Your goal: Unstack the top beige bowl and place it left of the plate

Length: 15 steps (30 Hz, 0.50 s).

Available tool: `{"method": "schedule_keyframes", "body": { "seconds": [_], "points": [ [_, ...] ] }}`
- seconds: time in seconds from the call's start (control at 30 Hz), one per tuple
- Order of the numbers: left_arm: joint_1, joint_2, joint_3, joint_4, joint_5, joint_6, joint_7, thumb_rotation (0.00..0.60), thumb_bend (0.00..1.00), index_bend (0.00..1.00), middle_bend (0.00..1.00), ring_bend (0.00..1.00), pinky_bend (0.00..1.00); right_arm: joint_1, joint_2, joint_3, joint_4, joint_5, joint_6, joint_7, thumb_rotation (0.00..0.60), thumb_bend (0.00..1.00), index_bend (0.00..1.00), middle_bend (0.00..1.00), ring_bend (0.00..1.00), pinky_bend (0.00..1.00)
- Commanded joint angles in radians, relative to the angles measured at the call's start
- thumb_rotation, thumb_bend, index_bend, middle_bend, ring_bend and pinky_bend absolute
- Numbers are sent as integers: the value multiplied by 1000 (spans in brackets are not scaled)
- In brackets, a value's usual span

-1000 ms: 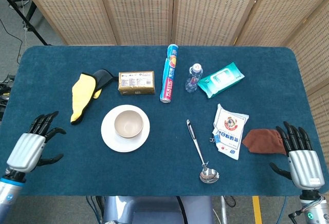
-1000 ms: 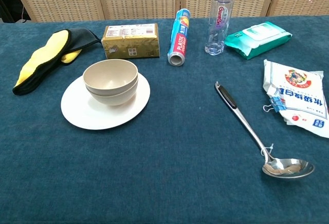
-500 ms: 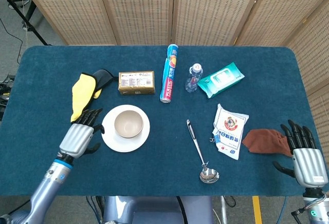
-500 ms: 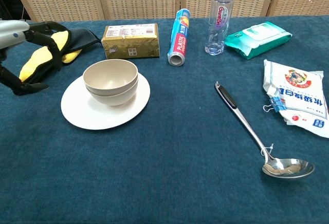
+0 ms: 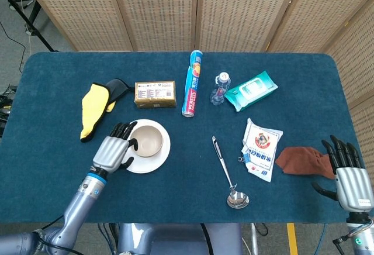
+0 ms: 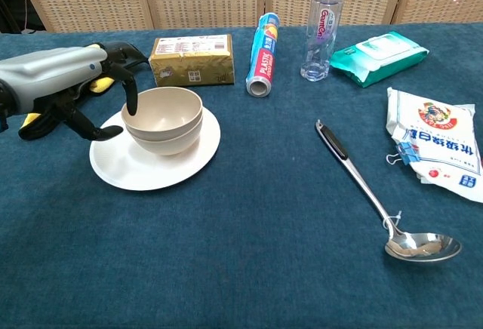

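Two beige bowls are stacked on a white plate [image 6: 173,167] [image 5: 165,150]; the top bowl [image 6: 161,110] [image 5: 148,139] sits nested in the lower one [image 6: 166,142]. My left hand [image 6: 64,84] [image 5: 114,151] hovers over the plate's left rim, fingers apart and curved toward the top bowl's left side, a fingertip close to its rim; it holds nothing. My right hand [image 5: 349,179] stays open at the table's front right corner, shown only in the head view.
A yellow-and-black mitt [image 5: 96,107] lies left of the plate, a gold box [image 5: 155,93] behind it. A plastic-wrap roll [image 5: 191,83], bottle [image 5: 220,88], wipes pack [image 5: 252,90], ladle [image 5: 229,173], white bag [image 5: 262,148] and brown cloth [image 5: 299,161] lie to the right.
My left hand has swept in from the table's left front edge to the plate, reaching the top bowl's left side. The right hand has barely shifted. The bowls have not moved.
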Motion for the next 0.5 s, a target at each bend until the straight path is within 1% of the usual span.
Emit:
{"method": "schedule_keyframes", "body": {
  "seconds": [0.03,0.5],
  "points": [
    [-12,-15,2,10,-15,9,11,600,338,506,0,0,0,0,1,1,1,1,1,2,600,0,0,0,0,0],
    [-45,-50,13,45,-51,16,14,600,340,517,0,0,0,-1,4,1,-1,2,4,10,600,0,0,0,0,0]
  ]
}}
